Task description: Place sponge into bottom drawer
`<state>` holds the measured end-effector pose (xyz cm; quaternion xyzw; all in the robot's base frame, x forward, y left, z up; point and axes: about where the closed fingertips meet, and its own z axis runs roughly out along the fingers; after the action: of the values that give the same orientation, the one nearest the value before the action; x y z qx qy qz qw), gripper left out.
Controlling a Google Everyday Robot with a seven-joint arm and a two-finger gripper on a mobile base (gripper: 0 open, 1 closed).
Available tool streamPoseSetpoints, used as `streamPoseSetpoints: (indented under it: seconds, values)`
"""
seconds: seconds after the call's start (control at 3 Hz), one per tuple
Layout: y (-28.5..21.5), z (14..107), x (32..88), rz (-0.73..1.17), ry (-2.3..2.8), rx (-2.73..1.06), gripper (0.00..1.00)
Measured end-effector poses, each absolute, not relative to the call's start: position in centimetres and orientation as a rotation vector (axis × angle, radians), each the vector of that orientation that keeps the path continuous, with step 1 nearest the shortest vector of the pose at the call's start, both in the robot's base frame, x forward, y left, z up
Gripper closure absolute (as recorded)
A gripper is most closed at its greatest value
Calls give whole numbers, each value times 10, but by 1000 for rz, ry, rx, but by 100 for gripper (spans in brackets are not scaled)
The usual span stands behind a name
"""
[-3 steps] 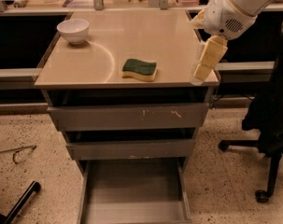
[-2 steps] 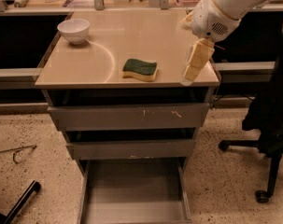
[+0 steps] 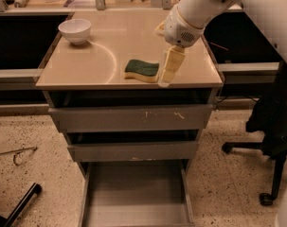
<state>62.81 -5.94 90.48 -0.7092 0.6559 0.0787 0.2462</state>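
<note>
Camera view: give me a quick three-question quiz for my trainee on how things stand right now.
1. True or false: the sponge lies in the bottom drawer.
2. Where is the gripper?
A. down inside the bottom drawer
B. beside the sponge, on the side away from the bowl, over the cabinet top
C. low over the floor
3. Which of the three drawers is pulled out?

Key:
1. False. The sponge lies on the cabinet top.
2. B.
3. The bottom drawer, and nothing shows on its floor.
</note>
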Motion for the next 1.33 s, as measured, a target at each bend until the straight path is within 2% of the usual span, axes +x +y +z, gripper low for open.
streamPoseSetpoints:
  seconds: [0.33,1.33]
  values:
    - [-41,889,650,206,1770,-1966,0]
    - [-27,856,707,240,1815,-1926,0]
